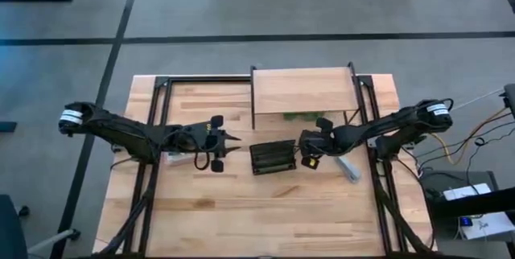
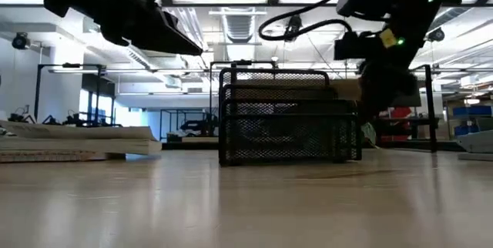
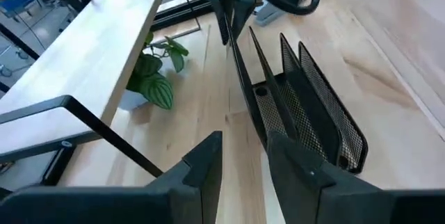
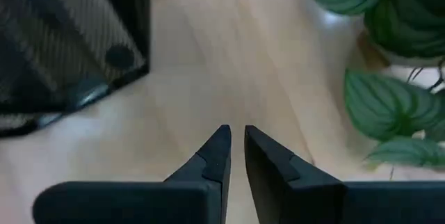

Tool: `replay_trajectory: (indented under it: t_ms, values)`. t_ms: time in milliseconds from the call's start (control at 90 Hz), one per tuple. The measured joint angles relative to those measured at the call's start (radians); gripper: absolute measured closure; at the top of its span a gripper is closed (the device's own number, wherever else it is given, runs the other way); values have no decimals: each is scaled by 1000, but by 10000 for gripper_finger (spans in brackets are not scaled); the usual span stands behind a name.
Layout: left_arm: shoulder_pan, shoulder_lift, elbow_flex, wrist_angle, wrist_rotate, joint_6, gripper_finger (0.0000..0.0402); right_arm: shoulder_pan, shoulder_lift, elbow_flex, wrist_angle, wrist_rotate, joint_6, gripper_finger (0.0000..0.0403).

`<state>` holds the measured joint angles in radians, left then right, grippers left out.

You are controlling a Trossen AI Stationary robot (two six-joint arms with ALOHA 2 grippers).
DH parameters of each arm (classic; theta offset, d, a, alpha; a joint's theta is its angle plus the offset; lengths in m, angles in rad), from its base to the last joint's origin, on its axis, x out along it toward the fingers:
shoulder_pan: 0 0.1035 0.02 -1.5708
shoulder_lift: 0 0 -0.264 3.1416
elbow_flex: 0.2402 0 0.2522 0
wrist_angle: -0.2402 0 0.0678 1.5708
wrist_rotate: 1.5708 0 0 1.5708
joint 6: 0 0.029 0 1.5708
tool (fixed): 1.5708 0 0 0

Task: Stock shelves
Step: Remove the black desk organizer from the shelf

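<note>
- Left pincer (image 1: 235, 138): fingers partly open, a clear gap between the tips in the left wrist view, holding nothing. It hangs above the bench (image 1: 265, 211), just left of the wire rack (image 1: 273, 158), tips pointing at it, not touching.
- Right pincer (image 4: 235, 140): tips almost closed, thin gap, empty. It sits low over bare bench wood at the right end of the wire rack; whether it touches the rack cannot be told.
- Wire rack: black mesh, upright, mid-bench between the two pincers.
- Shelf (image 1: 303, 88): light wood board on thin black legs, at the far middle of the bench, behind the wire rack and beyond both pincers. Nearer the right pincer than the left. Its top is bare.
- Plant (image 3: 156, 78): green leaves under the shelf's near edge, close to the right pincer, apart from it.
- Grey flat object (image 1: 347, 166) lies on the bench beside the right arm; too small to tell what it is.
</note>
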<state>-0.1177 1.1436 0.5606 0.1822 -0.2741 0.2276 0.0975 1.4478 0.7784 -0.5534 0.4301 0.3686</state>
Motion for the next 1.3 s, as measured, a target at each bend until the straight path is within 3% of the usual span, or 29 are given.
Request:
replay_trajectory:
  t_ms: [322, 489, 800, 1089, 1300]
  values:
    - [0, 0, 0, -15, 0, 0, 303, 1, 120, -1, 211, -20, -81, 373]
    - [0, 0, 0, -18, 0, 0, 303, 1, 140, -1, 316, -71, -82, 378]
    - [0, 1, 0, -15, 0, -1, 303, 2, 140, -1, 524, -71, -90, 380]
    - [0, 1, 0, -24, 0, -5, 303, 3, 132, 0, 567, -175, -112, 384]
    - [0, 1, 0, -36, 0, -12, 303, 42, 111, 0, 563, -192, -72, 400]
